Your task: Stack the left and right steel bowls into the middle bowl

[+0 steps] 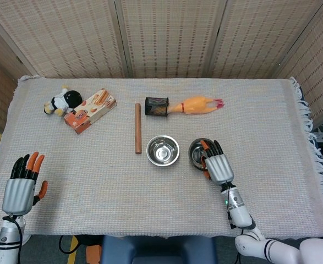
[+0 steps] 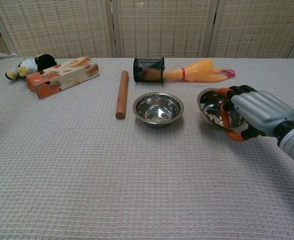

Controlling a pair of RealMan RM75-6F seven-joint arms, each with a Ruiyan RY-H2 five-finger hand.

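The right steel bowl (image 2: 211,107) is gripped by the right hand (image 2: 249,112) and is tilted, its far rim raised off the surface (image 1: 95,176); fingers (image 2: 226,114) are seen inside the bowl. The middle bowl (image 1: 162,150) is positioned just beside it, upright, near the centre of the surface. The left hand (image 1: 21,185) is held near the left front corner, fingers spread and holding nothing. A wooden rod (image 1: 137,135) is located beside the middle bowl.

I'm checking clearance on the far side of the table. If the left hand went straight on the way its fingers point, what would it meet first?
Probably nothing soon: the left hand points up the bare tablecloth. The plush toy lies further on, perhaps slightly off line.
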